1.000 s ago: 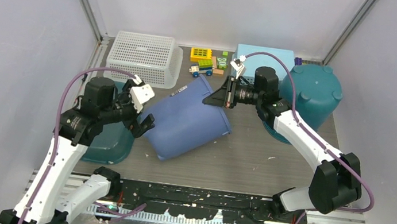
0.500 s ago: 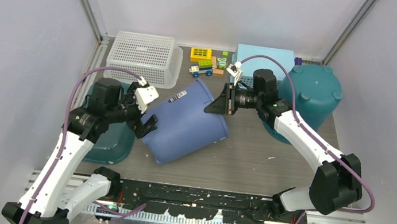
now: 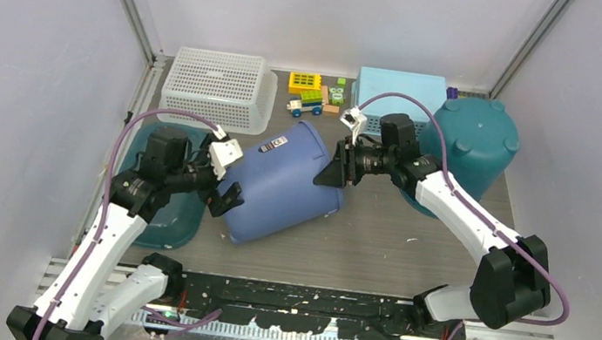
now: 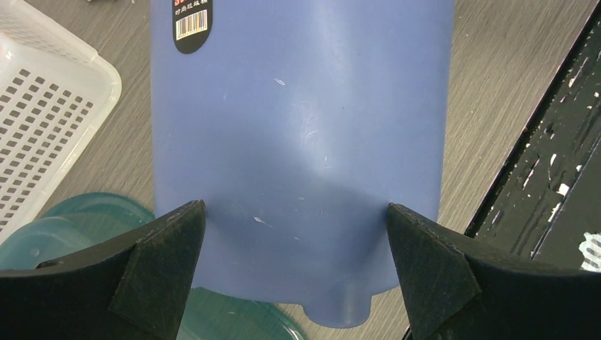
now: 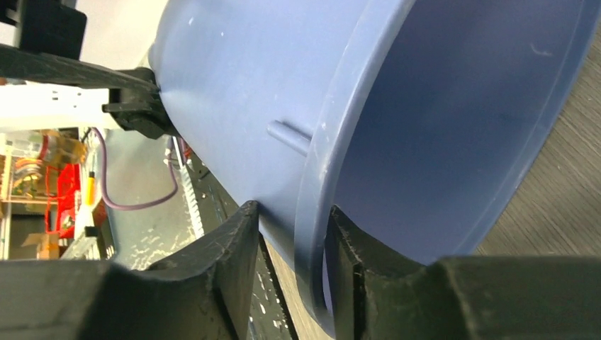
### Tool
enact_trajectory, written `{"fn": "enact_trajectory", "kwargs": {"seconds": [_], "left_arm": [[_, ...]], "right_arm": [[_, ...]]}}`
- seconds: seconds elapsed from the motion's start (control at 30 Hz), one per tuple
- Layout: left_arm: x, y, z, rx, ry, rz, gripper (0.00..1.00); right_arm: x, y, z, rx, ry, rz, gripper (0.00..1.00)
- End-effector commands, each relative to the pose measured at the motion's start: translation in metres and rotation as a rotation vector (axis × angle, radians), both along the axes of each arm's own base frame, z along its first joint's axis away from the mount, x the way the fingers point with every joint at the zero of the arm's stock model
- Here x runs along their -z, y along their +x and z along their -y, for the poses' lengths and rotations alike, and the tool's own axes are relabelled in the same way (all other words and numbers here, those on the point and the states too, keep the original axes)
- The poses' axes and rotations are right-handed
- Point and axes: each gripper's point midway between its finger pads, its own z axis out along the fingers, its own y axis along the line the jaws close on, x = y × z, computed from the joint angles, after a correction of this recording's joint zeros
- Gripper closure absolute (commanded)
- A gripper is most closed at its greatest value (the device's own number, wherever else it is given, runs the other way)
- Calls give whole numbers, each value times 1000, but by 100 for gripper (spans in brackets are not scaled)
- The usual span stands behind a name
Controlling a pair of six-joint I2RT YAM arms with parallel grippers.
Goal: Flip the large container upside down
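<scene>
The large container [image 3: 282,189] is a blue bucket lying on its side mid-table, mouth toward the right, base toward the left. My left gripper [image 3: 223,184] is open wide at the base end. In the left wrist view its fingers [image 4: 170,241] flank the blue wall [image 4: 298,142] just above the foot. My right gripper [image 3: 335,167] straddles the container's rim. In the right wrist view [image 5: 294,219] one finger lies outside the wall [image 5: 234,85] and the other inside the mouth. A thin gap shows beside the inner finger, so the jaws are loosened.
A teal bowl [image 3: 161,204] sits under the left arm, touching the container's base. A white mesh basket [image 3: 216,84] stands back left, with toy blocks [image 3: 312,92] and a light blue box [image 3: 401,86] to its right. An upturned teal bucket [image 3: 472,149] stands right.
The right jaws have parted from a tight grip on the rim. The left arm has pushed slightly right and nearer along the base, and the container has shifted a little.
</scene>
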Motion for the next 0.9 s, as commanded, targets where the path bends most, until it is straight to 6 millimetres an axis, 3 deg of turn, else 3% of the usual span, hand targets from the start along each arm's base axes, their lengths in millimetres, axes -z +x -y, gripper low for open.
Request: {"fn": "enact_trajectory", "kwargs": {"seconds": [0.0,0.23,0.43,0.57,0.7,0.87], "left_arm": [[5,1,5,10,-31,-15,0],[8,1,8,19,-42,-25,0],[12,-2,10,39,-45,-47,0],[13,-3,10,41,-43,-51,0],[12,-4,11,46,-45,-54,0],[12,-4,11,51,-48,-57,0]], "right_arm": [[7,1,6,-15,-43,84,54],[-8,-9,10,-58,-27,164,40],[-27,-3,21,-23,-58,251,24],[-47,17,42,98,-171,348,20],[-81,45,74,267,-306,485,18],[-132,109,139,644,-557,691,13]]}}
